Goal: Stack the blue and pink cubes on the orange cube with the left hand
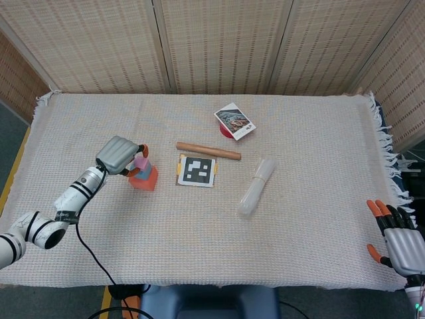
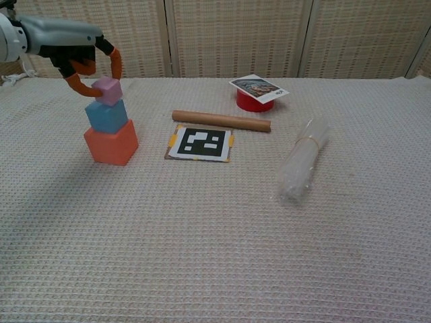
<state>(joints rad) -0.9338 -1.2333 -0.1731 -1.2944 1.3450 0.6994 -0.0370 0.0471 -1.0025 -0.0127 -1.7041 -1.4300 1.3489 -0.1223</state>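
An orange cube (image 2: 112, 142) sits on the cloth at the left, with a blue cube (image 2: 106, 115) stacked on it. A small pink cube (image 2: 108, 90) rests on top of the blue one, tilted toward its right side. My left hand (image 2: 75, 46) is over the stack, and its orange-tipped fingers pinch the pink cube from both sides. In the head view the same hand (image 1: 120, 155) leaves much of the stack (image 1: 143, 175) in view. My right hand (image 1: 402, 247) hangs at the table's near right corner, fingers spread, holding nothing.
A black-and-white marker card (image 2: 200, 143) lies right of the stack, with a brown wooden rod (image 2: 221, 120) behind it. Further back stands a red container (image 2: 254, 99) under a picture card (image 2: 258, 86). A bundled clear plastic bag (image 2: 302, 161) lies at the right.
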